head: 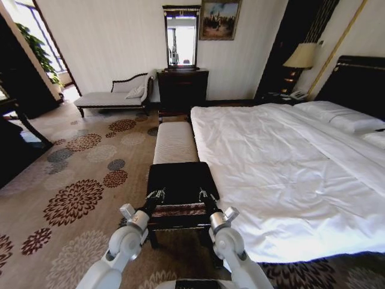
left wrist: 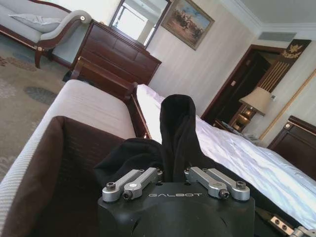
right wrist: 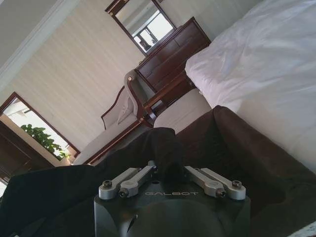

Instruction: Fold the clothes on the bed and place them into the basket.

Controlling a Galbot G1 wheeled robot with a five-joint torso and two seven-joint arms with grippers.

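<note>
Both grippers are holding the black top (left wrist: 177, 133) over the open wicker basket (head: 180, 211): left gripper (head: 157, 195) and right gripper (head: 207, 195) each pinching a fold, cloth hanging between them, basket interior lying directly beneath, bed (head: 289, 162) off to the right gripper's outer side.
</note>
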